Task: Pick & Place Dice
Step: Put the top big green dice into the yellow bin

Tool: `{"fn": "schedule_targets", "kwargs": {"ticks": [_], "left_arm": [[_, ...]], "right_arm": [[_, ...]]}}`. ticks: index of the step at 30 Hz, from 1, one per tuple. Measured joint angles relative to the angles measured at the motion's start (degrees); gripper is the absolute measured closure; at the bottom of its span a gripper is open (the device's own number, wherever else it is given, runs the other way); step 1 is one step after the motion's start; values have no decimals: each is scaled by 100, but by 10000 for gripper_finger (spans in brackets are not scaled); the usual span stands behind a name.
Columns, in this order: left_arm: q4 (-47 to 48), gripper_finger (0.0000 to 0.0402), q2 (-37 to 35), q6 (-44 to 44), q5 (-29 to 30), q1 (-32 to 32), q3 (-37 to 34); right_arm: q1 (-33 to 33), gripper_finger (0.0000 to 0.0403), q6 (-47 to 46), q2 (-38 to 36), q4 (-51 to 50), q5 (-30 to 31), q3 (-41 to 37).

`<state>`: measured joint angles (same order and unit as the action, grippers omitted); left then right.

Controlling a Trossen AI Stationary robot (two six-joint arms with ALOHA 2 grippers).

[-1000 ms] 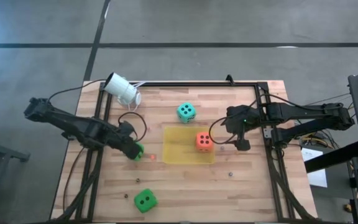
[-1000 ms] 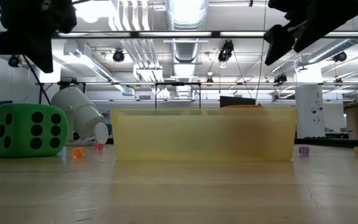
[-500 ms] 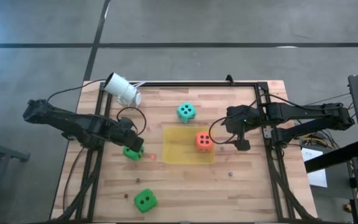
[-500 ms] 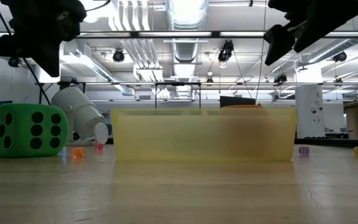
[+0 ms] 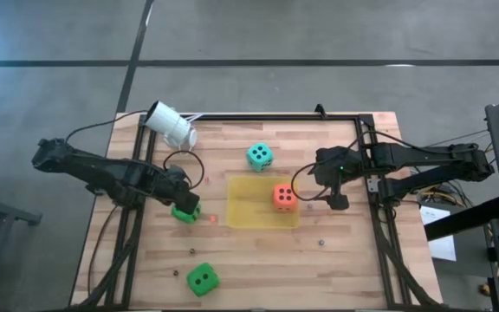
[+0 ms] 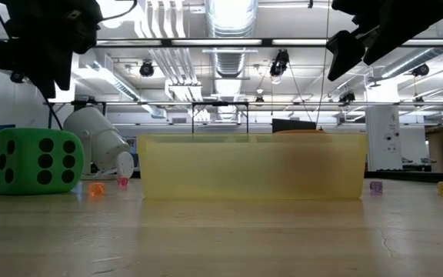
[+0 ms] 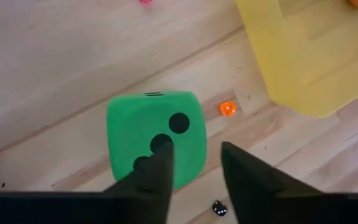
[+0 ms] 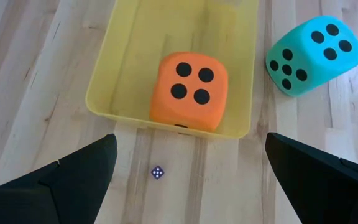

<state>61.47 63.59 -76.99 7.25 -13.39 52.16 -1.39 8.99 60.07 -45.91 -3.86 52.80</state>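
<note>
Four dice show in the high view. One green die [image 5: 181,213] rests on the wood left of the yellow tray [image 5: 248,215]; my open left gripper [image 5: 185,202] hovers over it and clear of it, as the low view confirms [image 6: 41,77]. In the left wrist view this die [image 7: 148,127] lies beyond and beside one finger, three pips up. The second green die [image 5: 202,278] sits near the near edge, and the teal die [image 5: 260,156] beyond the tray. The orange-red die [image 5: 284,197] lies inside the tray. My right gripper [image 5: 337,198] waits wide open to the tray's right.
A white cylinder-shaped camera [image 5: 170,125] lies at the far left corner, with a cable loop [image 5: 184,169] beside it. Tiny coloured dice [image 6: 96,188] dot the wood. Black frame rails [image 5: 366,156] edge the table. Bare wood lies near the tray's near side.
My left gripper has turned a little and begun to open, so more of the green die beneath it shows. The die itself has stayed where it was, and the right arm has kept still.
</note>
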Motion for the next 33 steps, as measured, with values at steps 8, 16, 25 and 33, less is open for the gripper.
{"fn": "schedule_targets", "kwargs": {"ticks": [8,16,25,33], "left_arm": [[0,85,2,1,-153,0,-36],[-10,18,2,-134,-240,0,-442],[-165,5,2,-15,-238,0,-588],[-738,2,3,-83,-238,0,-1021]], "right_arm": [[0,3,0,0,-1,0,0],[0,3,0,0,0,2,0],[-1,3,0,0,-2,1,0],[0,3,0,0,-2,1,0]]}}
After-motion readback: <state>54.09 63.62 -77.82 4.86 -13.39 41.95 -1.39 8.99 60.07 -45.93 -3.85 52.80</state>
